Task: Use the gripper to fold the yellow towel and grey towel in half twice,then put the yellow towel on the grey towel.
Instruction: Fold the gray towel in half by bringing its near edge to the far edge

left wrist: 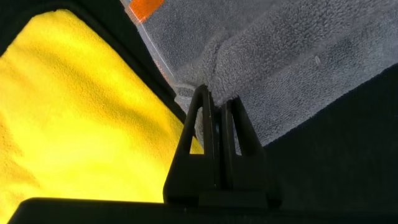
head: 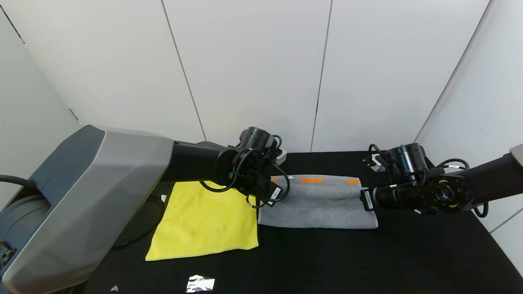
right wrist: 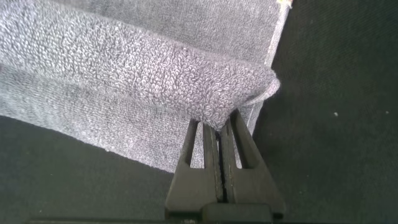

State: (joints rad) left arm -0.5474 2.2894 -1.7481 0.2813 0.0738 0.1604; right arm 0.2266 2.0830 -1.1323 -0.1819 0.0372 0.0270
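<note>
**Both grippers pinch the grey towel's short ends, set up for a fold**

The grey towel (head: 318, 202) lies as a long strip across the middle of the black tabletop (head: 408, 253), its orange band marks (head: 310, 179) along the edge nearest the back wall. A raised ridge of cloth runs along its length, which suggests a layer is being lifted from both ends at once.

The left gripper (left wrist: 217, 102) is clamped on the towel's left short end, its fingers pressed together with terry between them. The right gripper (right wrist: 219, 124) is likewise clenched on a bunched fold of grey cloth at the right short end. Gripping both ends likely keeps the layer taut and level, so it can be carried over without sagging in the middle.

The yellow towel (head: 204, 222) lies flat just beside the grey one's left end, towards the tabletop's left edge, untouched; it appears to wait its turn, since it must end on top.

A scrap of silver foil (head: 200, 283) sits near the front edge, clear of both cloths.
</note>
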